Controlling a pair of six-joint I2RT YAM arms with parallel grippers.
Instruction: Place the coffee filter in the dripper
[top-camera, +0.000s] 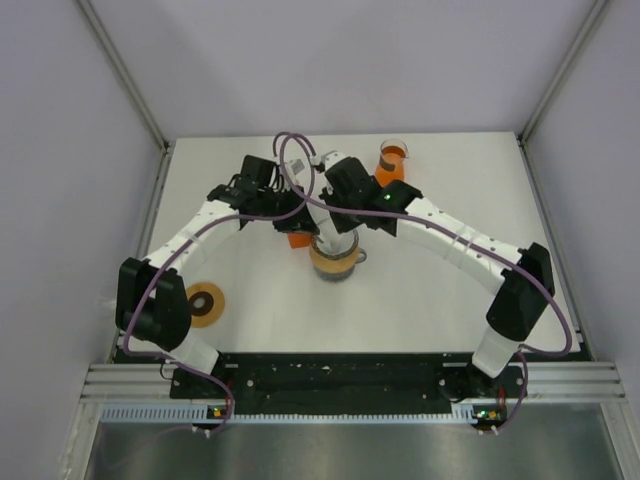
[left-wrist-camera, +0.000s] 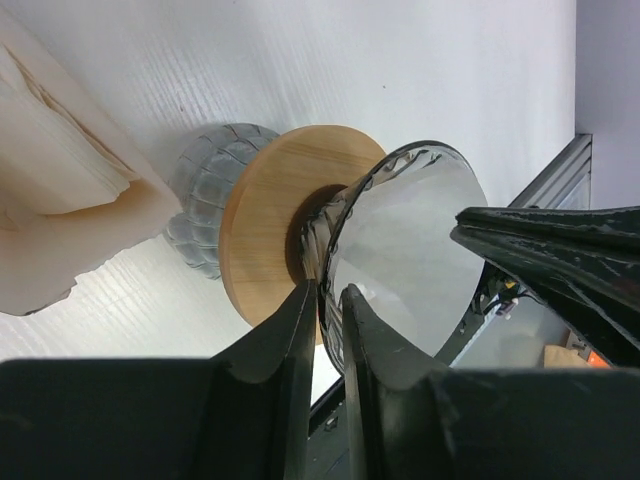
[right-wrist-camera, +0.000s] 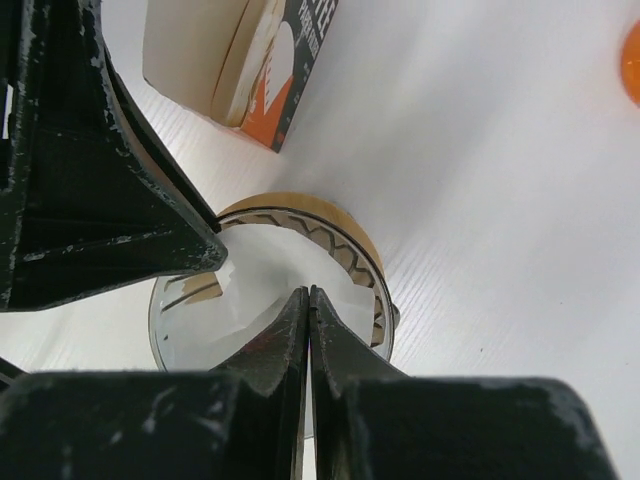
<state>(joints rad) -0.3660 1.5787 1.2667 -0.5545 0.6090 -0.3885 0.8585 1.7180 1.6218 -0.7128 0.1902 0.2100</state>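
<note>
Midway up the white table (top-camera: 440, 300), both grippers meet over the dripper (left-wrist-camera: 400, 230), a clear glass cone with ribbed walls, seated in a round wooden collar (left-wrist-camera: 262, 215) above a quilted glass base (left-wrist-camera: 205, 190). The left gripper (left-wrist-camera: 328, 300) has its black fingers drawn nearly together on the cone's glass rim, one finger inside the bowl and one outside. The right gripper (right-wrist-camera: 308, 292), reaching in from the opposite side, has its jaws pressed fully together, tips hanging over the mouth of the cone. The coffee filter (right-wrist-camera: 270, 280), thin white paper with a soft crease, lies inside the dripper directly beneath those tips; whether they nip the paper cannot be told. Beyond the right gripper's tips and to their left stands an orange carton (right-wrist-camera: 235, 60) packed with cream paper, just beside the dripper. White lettering on its dark side panel is cut off and unreadable. Bare, finely ribbed tabletop runs off to the right of the right gripper, open as far as a small beaker of orange liquid (top-camera: 393, 158) near the far edge. Well behind the left gripper, near that arm's base, a flat tan ring (top-camera: 205, 303) with a dark centre lies alone. The two grippers crowd each other above the cone, with little room between them.
</note>
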